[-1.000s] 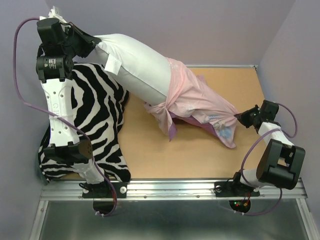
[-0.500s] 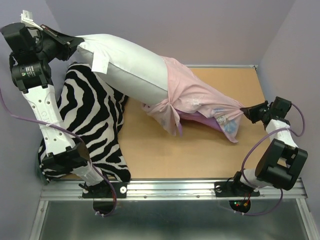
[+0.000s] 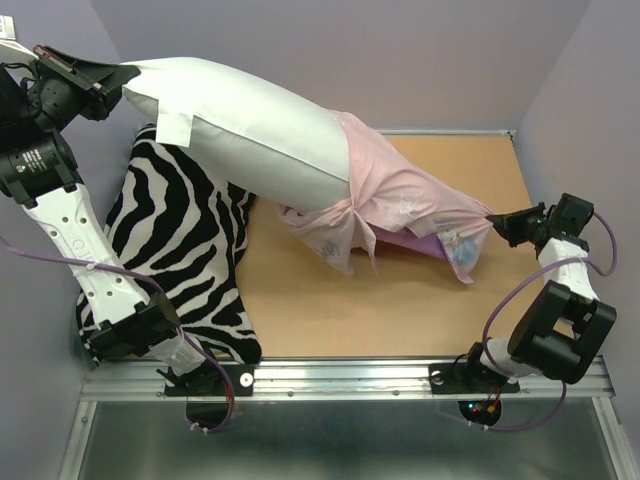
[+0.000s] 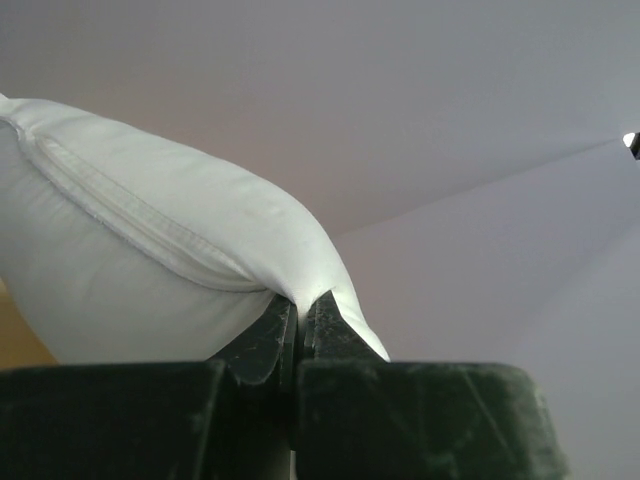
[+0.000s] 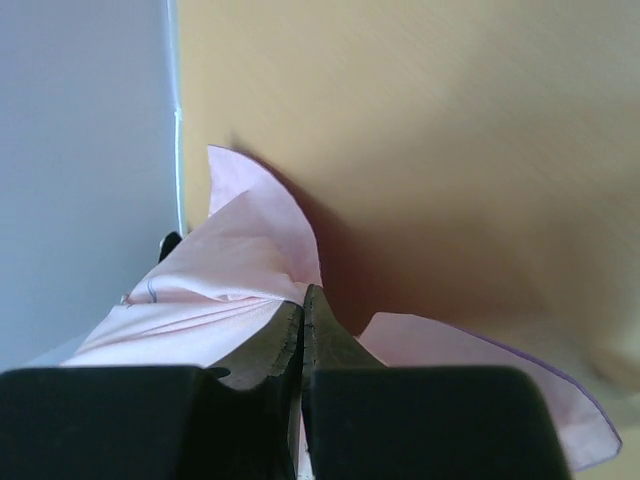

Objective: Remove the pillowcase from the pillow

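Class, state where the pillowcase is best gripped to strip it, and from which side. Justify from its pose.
Its tapered far end, from the right: the pillowcase drapes rightward off the pillow, whose bare end points left. The right gripper is shut there.

We see the pillow [image 3: 250, 125], its left corner nipped by the left gripper [image 3: 118, 75], slanting over the zebra-striped cushion [image 3: 180, 230], right end inside the pillowcase [image 3: 400, 200], whose right tip the right gripper [image 3: 492, 221] pinches above the table [image 3: 400, 310].

The tan table [image 3: 400, 310] carries a zebra-striped cushion [image 3: 190, 240] at left; the pillowcase [image 3: 400, 205] drapes onto its centre-right.
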